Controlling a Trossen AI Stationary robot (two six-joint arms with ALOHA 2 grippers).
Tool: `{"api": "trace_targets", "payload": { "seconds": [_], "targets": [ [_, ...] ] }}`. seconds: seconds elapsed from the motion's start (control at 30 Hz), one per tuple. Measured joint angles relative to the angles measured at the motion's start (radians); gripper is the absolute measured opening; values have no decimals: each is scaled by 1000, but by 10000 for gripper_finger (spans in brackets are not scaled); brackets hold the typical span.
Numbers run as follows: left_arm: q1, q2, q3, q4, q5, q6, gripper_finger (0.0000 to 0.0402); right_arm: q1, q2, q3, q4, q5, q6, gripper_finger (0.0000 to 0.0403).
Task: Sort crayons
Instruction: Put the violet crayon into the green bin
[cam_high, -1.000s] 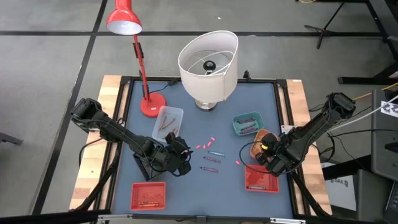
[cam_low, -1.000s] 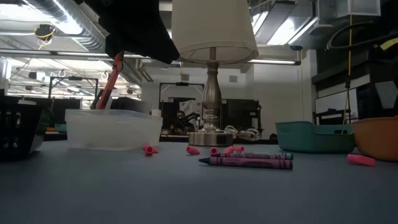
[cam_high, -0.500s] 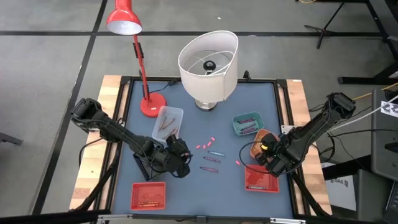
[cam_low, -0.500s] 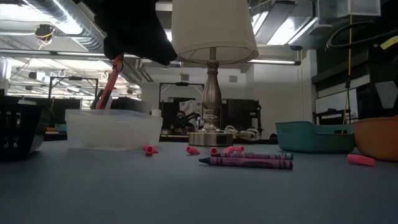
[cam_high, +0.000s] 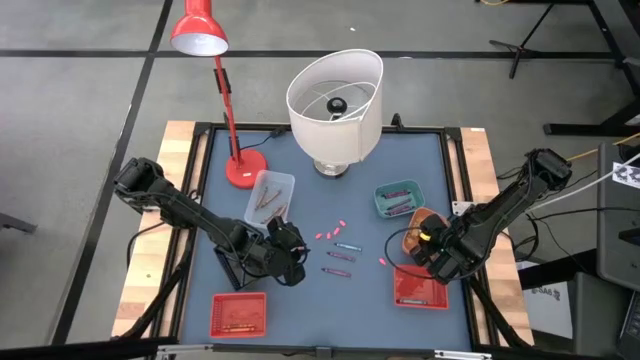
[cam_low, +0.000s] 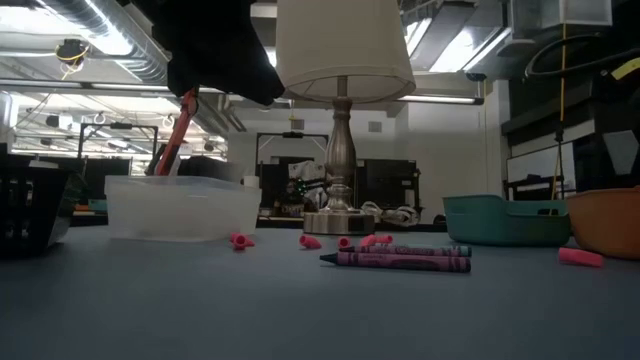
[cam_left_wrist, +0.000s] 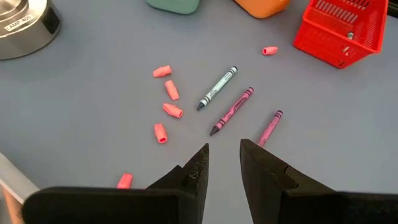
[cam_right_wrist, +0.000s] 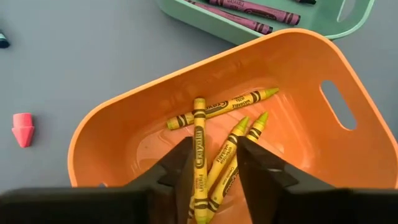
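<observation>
1. The right gripper (cam_right_wrist: 211, 163) hovers over the orange bin (cam_right_wrist: 311, 149), fingers parted, holding nothing; yellow crayons (cam_right_wrist: 219, 106) lie inside.
2. The left gripper (cam_left_wrist: 222, 163), fingers parted and empty, hangs above three loose crayons (cam_left_wrist: 231, 111) on the table (cam_left_wrist: 93, 93).

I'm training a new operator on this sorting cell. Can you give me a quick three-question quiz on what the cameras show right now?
1. Multiple choice: the right gripper hangs over the orange bin. What colour are the crayons inside it? A purple, B yellow, C green.
2. True or false: the left gripper is clamped on a crayon.
3. Count: in the left wrist view, how many loose crayons lie on the table?

Key: 1 B. 2 False, its fingers stand apart with nothing between them. 3 Three.
</observation>
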Motion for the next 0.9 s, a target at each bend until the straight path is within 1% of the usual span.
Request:
{"api": "trace_targets", "payload": {
  "seconds": [0.17,0.33,0.47,0.6,0.77,0.9],
  "targets": [
    [0,0,0,11,0,13,76,0,0,0,0,0,0,141],
    [0,26,0,164,8,138,76,0,0,0,0,0,0,141],
    [9,78,0,313,72,269,76,0,0,0,1,0,0,140],
    [26,150,0,439,150,338,76,0,0,0,5,4,-1,140],
    [41,250,0,539,236,342,76,0,0,0,20,47,-2,140],
    [42,319,0,553,249,342,76,0,0,0,23,46,-2,140]
  ]
}}
